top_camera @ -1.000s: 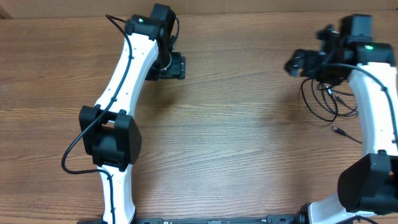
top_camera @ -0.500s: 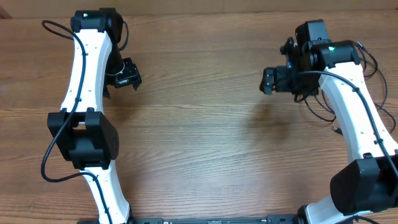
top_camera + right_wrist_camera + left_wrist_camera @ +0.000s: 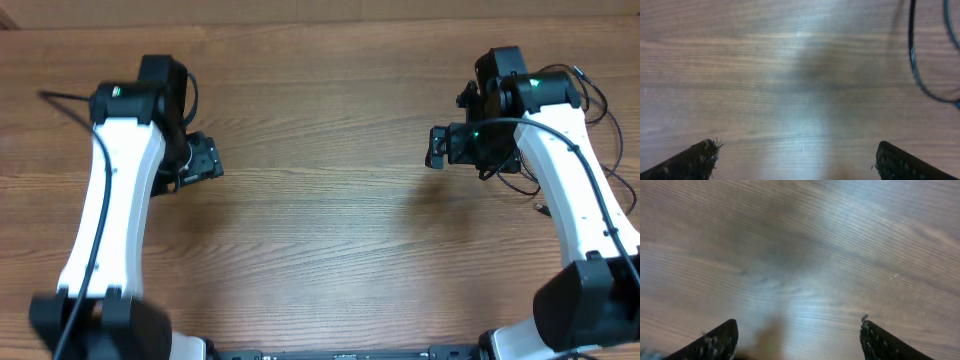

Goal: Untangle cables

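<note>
The right pincer [image 3: 440, 147] is hanging wide open and empty over bare table [image 3: 320, 250], just to the left of the cables [image 3: 911, 50]. A second ago it was sitting right beside that heap; now it is still standing close to it. In its wrist view only one black loop is showing at the upper right edge, clear of both fingertips. The heap itself is lying mostly under the right arm [image 3: 560, 190], with thin loops peeking out on the arm's left and a small plug [image 3: 541, 209] trailing out on the near side.

The left pincer [image 3: 200, 160] is also standing well open with nothing between its fingers, and it is far to the left of the cables, farther than it was a second ago. Its wrist view is showing only wood grain.

So neither arm is gripping a cord, and only the left one is ending up farther from the heap. Judging from this, the cords are looking no more spread out than before. The untangling is probably between grasps, and the next pick will likely have to start from that loop or the plug.
</note>
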Controlling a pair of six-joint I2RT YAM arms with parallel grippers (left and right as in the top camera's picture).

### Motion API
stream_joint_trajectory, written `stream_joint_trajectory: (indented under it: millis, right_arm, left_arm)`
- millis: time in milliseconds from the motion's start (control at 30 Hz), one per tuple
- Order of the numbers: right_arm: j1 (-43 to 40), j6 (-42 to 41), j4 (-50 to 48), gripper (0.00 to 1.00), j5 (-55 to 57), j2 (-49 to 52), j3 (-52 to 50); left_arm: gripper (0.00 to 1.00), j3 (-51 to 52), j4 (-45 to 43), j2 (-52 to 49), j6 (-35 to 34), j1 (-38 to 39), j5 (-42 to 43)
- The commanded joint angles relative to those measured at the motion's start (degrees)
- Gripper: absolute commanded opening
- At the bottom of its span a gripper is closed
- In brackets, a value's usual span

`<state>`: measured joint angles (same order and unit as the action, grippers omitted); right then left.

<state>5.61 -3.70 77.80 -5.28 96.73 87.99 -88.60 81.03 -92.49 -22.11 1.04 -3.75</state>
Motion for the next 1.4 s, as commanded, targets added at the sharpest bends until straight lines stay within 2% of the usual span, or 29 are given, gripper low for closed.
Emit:
stream_joint_trajectory:
  millis: [0,167,233,367,533,900,1200,1367]
  right_arm:
    - [-1.05,-1.44,-4.66,1.00,1.46,-8.33,-5.57]
    - [-3.26,-1.49,-14.64,1.00,1.40,-20.09,-16.11]
    - [-4.00,-1.88,-18.40,1.00,1.60,-27.15,-20.24]
    - [-4.04,-1.88,-23.37,1.00,6.21,-38.91,-24.70]
    - [-4.04,-1.86,-23.12,1.00,6.73,-45.18,-24.83]
    - [-4.04,-1.88,-23.08,1.00,6.73,-43.82,-24.83]
    - [-4.04,-1.86,-22.77,1.00,6.75,-36.15,-24.87]
    - [-4.02,-0.33,-25.83,1.00,6.69,-37.59,-25.03]
  left_arm:
    - [0.78,11.37,-7.76,12.83,1.11,0.15,-1.03]
    - [0.88,25.18,-19.63,28.63,2.89,0.15,-0.98]
    - [0.99,30.56,-23.74,36.54,2.86,0.15,-1.31]
    - [1.00,35.34,-25.46,47.39,2.19,0.15,-3.80]
    - [1.00,35.91,-25.38,50.84,2.21,0.15,-3.76]
    - [1.00,35.91,-25.33,49.75,2.19,0.15,-3.76]
    - [1.00,35.91,-25.33,49.75,2.21,0.15,-3.76]
    - [1.00,35.91,-25.33,49.75,2.19,0.15,-3.76]
